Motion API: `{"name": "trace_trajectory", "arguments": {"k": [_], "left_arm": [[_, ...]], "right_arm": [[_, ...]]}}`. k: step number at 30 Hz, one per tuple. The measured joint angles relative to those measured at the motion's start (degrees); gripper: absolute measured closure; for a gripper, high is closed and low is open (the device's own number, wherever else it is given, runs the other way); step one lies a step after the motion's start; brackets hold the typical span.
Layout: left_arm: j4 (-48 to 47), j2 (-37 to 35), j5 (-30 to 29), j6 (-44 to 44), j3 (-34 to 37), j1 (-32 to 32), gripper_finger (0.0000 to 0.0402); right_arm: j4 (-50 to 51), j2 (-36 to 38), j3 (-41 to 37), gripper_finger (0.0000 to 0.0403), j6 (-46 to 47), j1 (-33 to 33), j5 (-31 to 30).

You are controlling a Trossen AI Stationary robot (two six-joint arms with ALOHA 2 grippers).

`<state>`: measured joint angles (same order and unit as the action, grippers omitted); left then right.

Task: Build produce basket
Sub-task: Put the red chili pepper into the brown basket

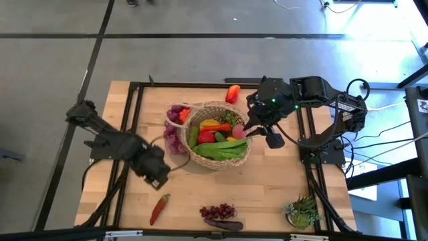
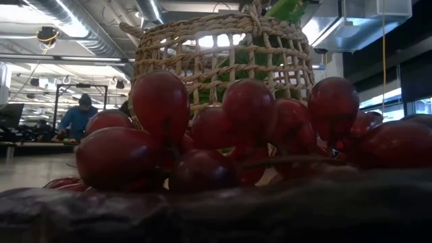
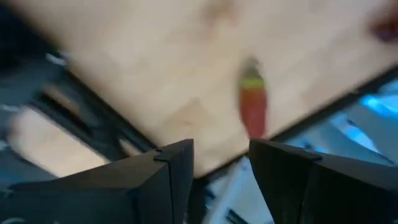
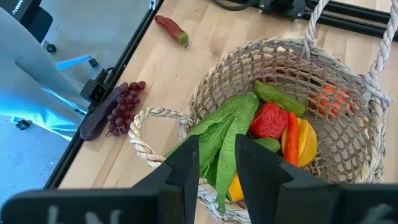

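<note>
Filling: we judge the basket (image 1: 219,134) mostly loaded; it sits mid-desk holding peppers, leafy stalks (image 4: 227,134) and more.
Still outside: a red chilli (image 1: 159,208) near-left, grapes (image 1: 218,211) at the near edge, a red pepper (image 1: 232,94) just beyond the basket.
Left end effector (image 1: 160,177): left of the basket, above the desk (image 1: 267,194), fingers parted a little, holding nothing; the chilli shows ahead of it in its wrist view.
Right end effector (image 4: 217,168): over the basket's right rim, fingers narrowly apart, empty.
Risk: we fear a shallow pinch lets the thin chilli slip or roll toward the near edge.
Risk: the right arm, so close above the rim, could snag the loop handle (image 4: 144,130) and drag the basket.
</note>
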<state>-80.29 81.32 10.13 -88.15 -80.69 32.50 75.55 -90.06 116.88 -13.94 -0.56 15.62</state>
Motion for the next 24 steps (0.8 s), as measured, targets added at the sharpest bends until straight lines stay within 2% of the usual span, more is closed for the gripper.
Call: {"name": "trace_trajectory", "arguments": {"k": [4,11,15,24], "left_arm": [[12.21,0.26,1.58,-3.97,6.19,4.03,0.0257],[34.43,0.91,-2.05,-11.07,17.39,9.33,0.0257],[39.37,2.89,-6.79,-11.86,21.68,10.97,0.0257],[48.21,6.97,-7.07,-9.83,25.75,11.22,0.0257]], "right_arm": [[0.0,0.0,0.0,0.0305,-0.06,0.0,0.02],[0.02,0.0,-0.02,0.0305,-0.11,0.0,0.0],[0.04,0.0,-0.02,0.0305,-0.28,0.0,-0.04],[0.02,0.0,-0.02,0.0305,-0.28,0.0,-0.02]]}}
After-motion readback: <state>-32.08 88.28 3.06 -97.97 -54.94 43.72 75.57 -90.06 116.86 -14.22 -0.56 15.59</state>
